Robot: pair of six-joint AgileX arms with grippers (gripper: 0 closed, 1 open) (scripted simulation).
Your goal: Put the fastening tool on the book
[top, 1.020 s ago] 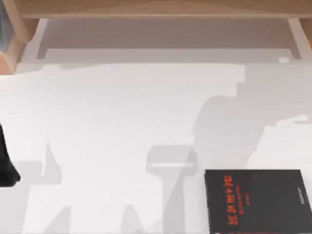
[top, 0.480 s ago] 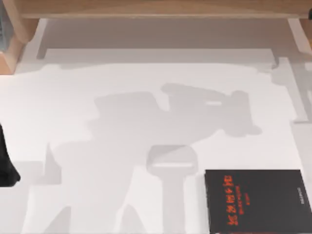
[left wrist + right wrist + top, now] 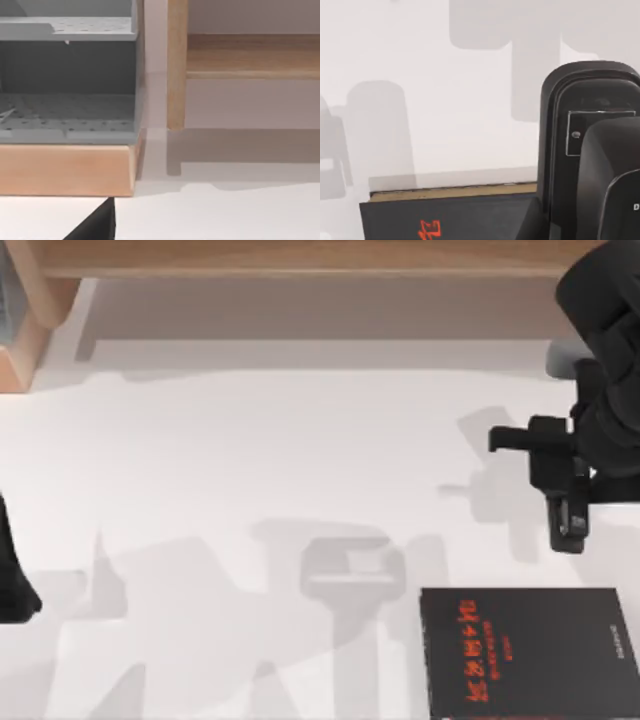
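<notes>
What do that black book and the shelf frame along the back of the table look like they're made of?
The book looks like card or paper: a matte black cover with printed red-orange lettering, and the right wrist view shows a tan, paper-like edge under the cover. The shelf frame looks like light wood with a smooth, unglossy finish, judging by its even tan colour. This is a rendering, so both are guesses.

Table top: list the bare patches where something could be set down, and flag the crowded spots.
The white table is bare from the wooden shelf down to its near edge and left of the book. The book's black cover is also free. Crowded: the right side, where the right gripper hangs above the book; the left arm sits at the left edge.
</notes>
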